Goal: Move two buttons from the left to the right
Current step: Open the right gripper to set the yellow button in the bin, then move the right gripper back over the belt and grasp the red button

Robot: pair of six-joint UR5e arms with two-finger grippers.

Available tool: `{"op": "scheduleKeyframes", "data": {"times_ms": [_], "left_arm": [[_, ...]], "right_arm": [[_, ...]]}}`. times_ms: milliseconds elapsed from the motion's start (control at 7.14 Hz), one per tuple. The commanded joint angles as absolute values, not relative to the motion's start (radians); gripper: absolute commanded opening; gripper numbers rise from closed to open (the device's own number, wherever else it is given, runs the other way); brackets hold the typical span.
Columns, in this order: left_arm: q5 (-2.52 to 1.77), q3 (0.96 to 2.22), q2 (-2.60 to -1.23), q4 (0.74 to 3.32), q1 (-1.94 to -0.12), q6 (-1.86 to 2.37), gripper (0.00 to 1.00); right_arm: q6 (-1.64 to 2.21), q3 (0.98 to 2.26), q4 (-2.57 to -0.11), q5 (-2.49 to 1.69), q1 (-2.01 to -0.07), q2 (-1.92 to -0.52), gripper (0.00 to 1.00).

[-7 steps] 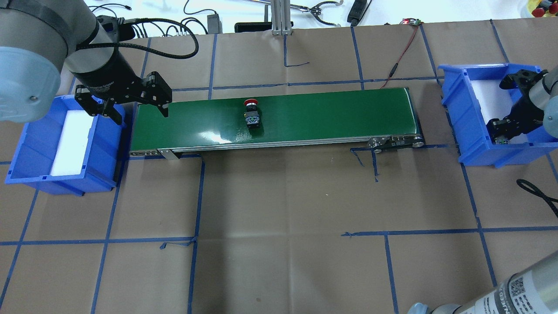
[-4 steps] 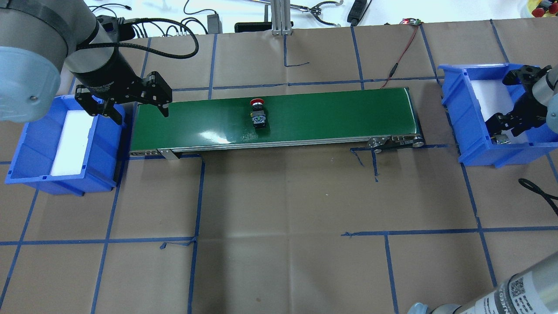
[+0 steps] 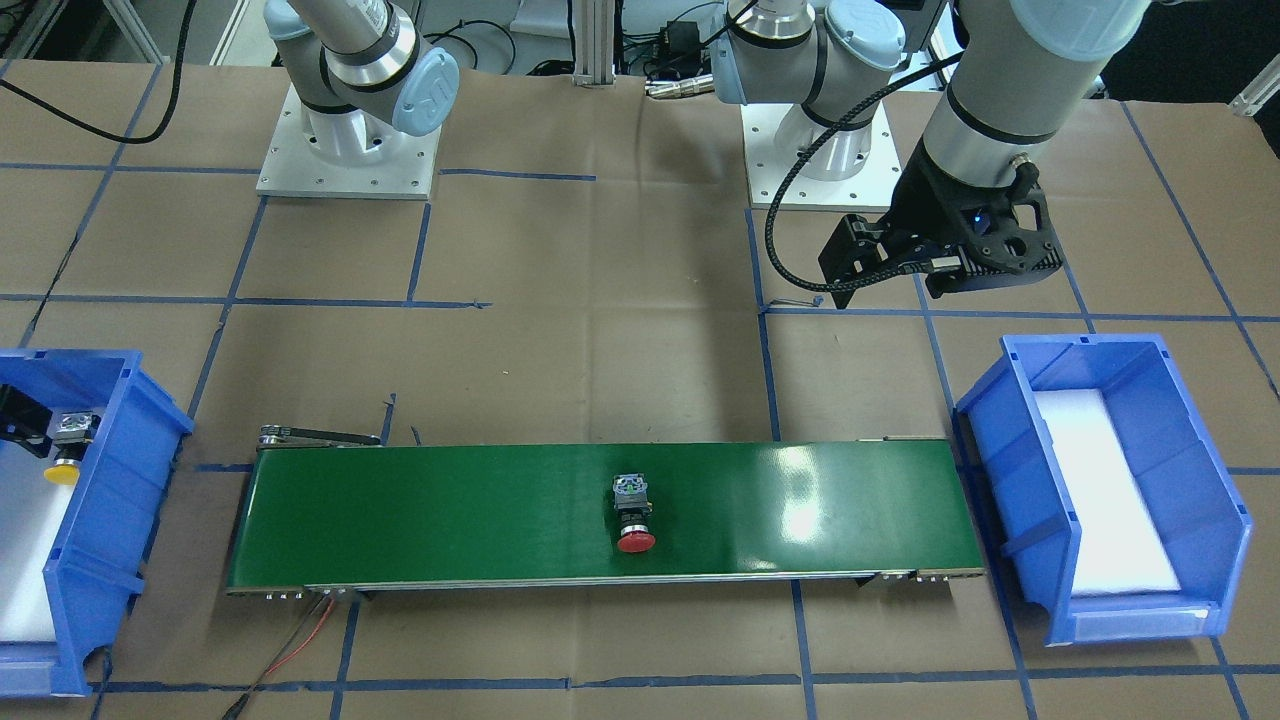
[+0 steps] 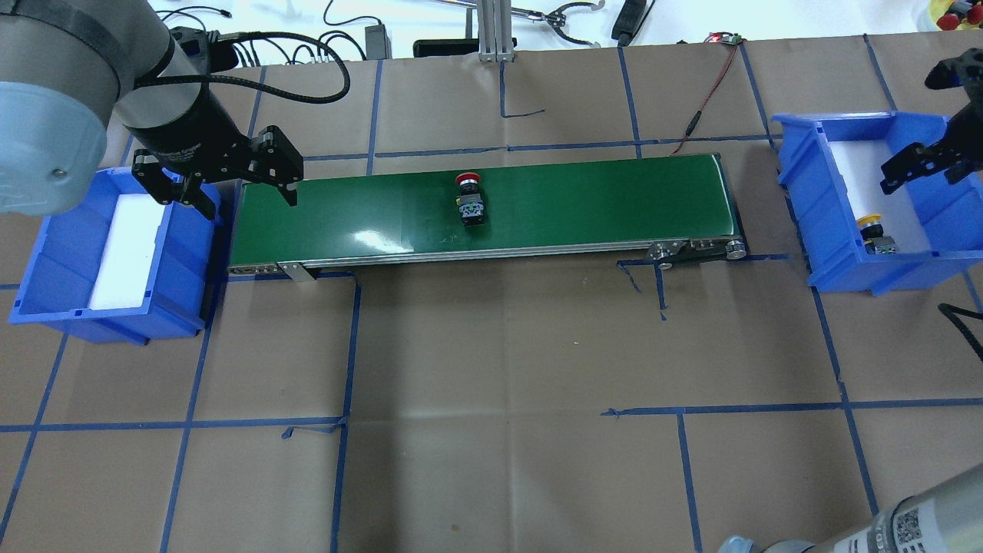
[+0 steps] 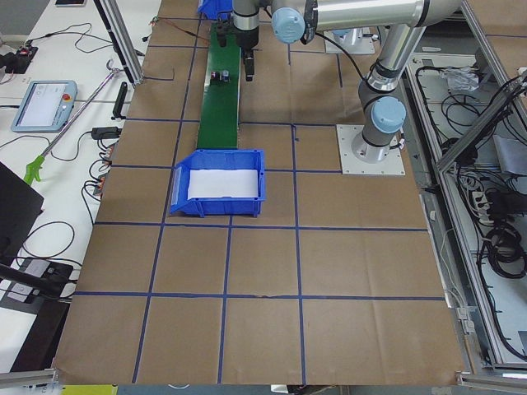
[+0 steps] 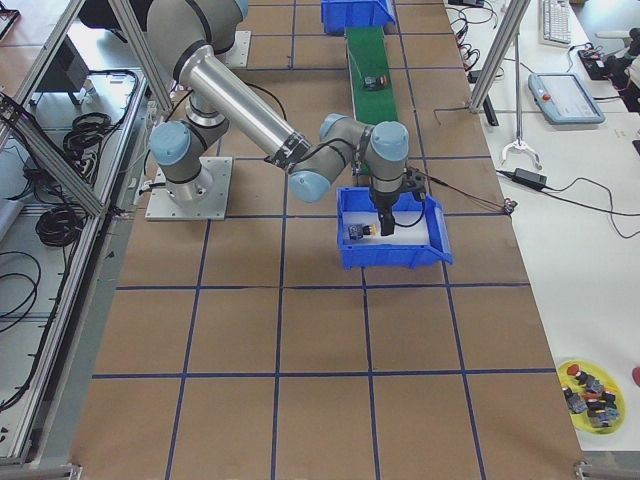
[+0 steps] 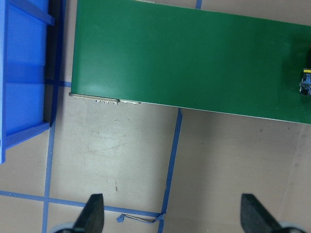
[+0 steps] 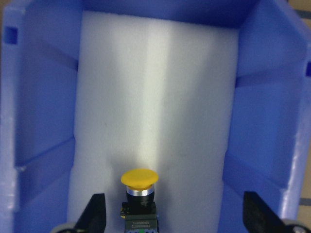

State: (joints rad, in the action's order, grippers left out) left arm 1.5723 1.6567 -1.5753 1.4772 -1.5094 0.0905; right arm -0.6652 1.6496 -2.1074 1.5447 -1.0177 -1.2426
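The red-capped button (image 4: pixel 470 201) lies on the green conveyor belt (image 4: pixel 576 200), about mid-length; it also shows in the front view (image 3: pixel 633 510) and at the right edge of the left wrist view (image 7: pixel 306 82). The yellow-capped button (image 4: pixel 875 233) lies on white foam in the right blue bin (image 4: pixel 799 153), seen close in the right wrist view (image 8: pixel 140 194). My right gripper (image 4: pixel 918 130) is open and empty, raised above it (image 8: pixel 175 213). My left gripper (image 4: pixel 247 203) is open and empty over the belt's left end, beside the left blue bin (image 4: pixel 46 253).
The left bin holds only a white foam pad. A red wire (image 4: pixel 706 92) runs from the belt's far right end to the table's back. An aluminium post (image 4: pixel 491 31) and cables stand at the back edge. Blue tape lines cross the brown table.
My right gripper has risen out of the right bin, leaving the yellow button on the foam. The red button has moved right along the belt. The left arm has not moved.
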Motion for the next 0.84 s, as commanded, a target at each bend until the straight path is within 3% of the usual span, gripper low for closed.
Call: {"op": "scheduleKeyframes", "data": {"times_ms": [0, 700], "left_arm": [[1.572, 1.657, -1.575, 1.477, -1.509, 0.091, 1.0], [1.572, 1.657, -1.577, 1.477, -1.509, 0.091, 1.0]], "right_arm": [[-0.634, 1.547, -2.016, 1.543, -1.077, -1.276, 1.0], [-0.21, 1.508, -1.867, 1.552, -1.347, -1.362, 1.0]]}}
